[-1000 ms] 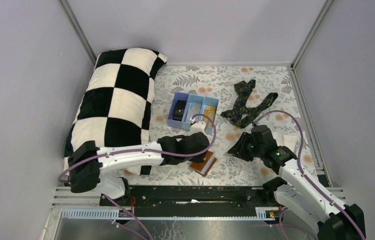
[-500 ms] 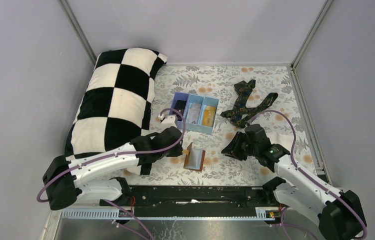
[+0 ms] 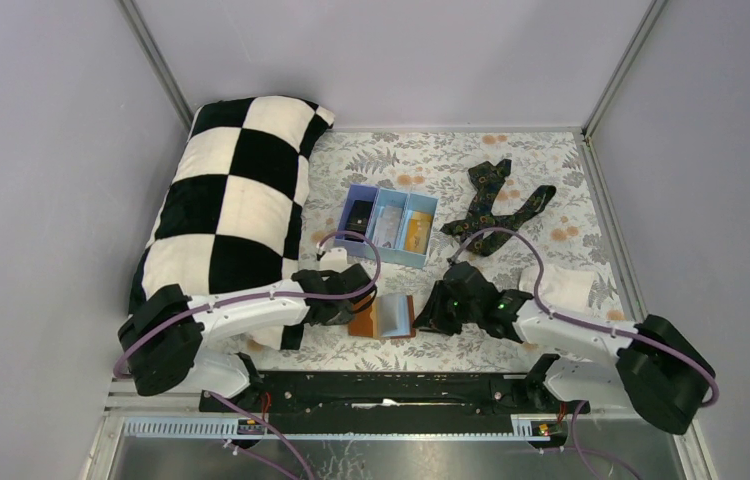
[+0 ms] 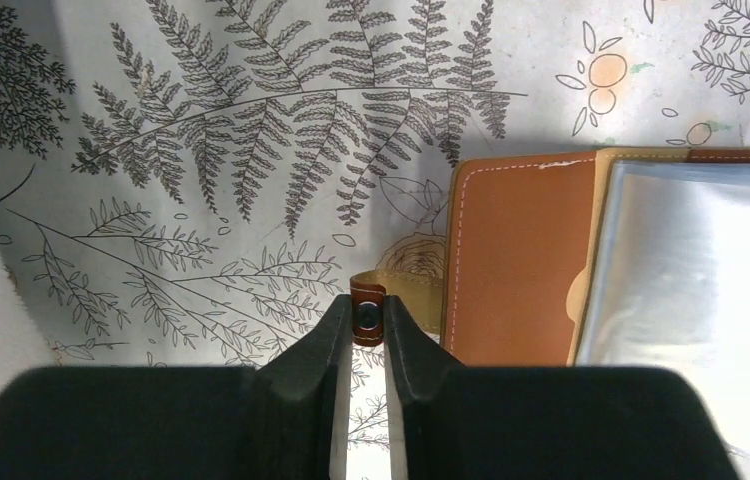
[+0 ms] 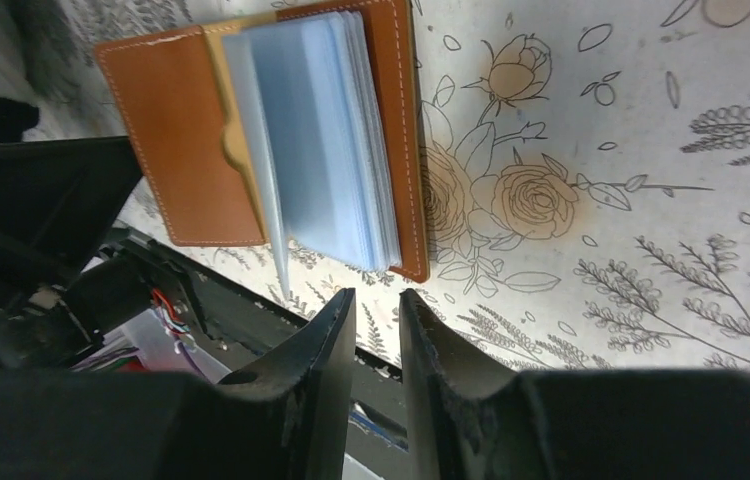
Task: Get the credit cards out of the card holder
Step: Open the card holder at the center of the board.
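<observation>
Card holder point(image 3: 383, 317) open; L pincer point(image 4: 367, 325) clamps snap tab point(image 4: 367, 306).

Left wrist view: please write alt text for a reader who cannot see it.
The left gripper pinches the snap tab of the open brown card holder, which lies on a fern-print cloth. Its pale, glossy inner sleeves fill the right side.

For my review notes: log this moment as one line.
card holder open flat on cloth | left end effector shut on snap tab | right end effector beside holder, empty, narrow gap | cards in tray
</observation>
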Controlling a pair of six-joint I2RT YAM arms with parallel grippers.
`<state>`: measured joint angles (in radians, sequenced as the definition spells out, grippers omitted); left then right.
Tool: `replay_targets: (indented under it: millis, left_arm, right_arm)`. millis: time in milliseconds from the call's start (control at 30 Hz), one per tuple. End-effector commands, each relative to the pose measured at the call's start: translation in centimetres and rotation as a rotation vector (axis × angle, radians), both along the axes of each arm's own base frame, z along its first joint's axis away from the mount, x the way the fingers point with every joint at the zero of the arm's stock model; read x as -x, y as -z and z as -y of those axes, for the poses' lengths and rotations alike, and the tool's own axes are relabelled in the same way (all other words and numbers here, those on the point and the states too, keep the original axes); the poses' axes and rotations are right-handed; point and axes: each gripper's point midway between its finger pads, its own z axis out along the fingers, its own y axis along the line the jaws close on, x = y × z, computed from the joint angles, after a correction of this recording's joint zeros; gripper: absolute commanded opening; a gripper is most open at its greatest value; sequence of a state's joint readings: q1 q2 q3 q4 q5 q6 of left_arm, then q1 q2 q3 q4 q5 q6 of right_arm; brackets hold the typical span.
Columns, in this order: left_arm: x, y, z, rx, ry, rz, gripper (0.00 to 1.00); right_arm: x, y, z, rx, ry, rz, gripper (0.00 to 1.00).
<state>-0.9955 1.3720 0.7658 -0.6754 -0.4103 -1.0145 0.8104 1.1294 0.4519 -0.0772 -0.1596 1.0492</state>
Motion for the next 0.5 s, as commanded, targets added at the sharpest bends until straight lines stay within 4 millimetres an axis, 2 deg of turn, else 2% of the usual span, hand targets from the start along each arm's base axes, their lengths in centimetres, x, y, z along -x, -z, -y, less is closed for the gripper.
replay_targets:
  millis: [0, 133, 333, 467]
  left_arm:
    - [-0.7, -0.3, -0.2, -0.017, -0.016, 0.034, 0.00]
    - [-0.9, -0.1, 0.1, -0.025, 0.007, 0.031, 0.00]
    - [-0.6, 0.3, 2.7, 0.061, 0.153, 0.008, 0.00]
    - [-0.7, 0.9, 3.3, 0.058, 0.190, -0.001, 0.00]
  right_arm:
    - [-1.7, -0.7, -2.5, -0.043, 0.024, 0.051, 0.30]
    - [-2.0, 0.2, -2.9, -0.020, 0.015, 0.047, 0.28]
    - [-2.8, 1.6, -3.6, 0.043, -0.007, 0.042, 0.24]
    - [-2.8, 2.3, -4.0, 0.044, -0.014, 0.030, 0.23]
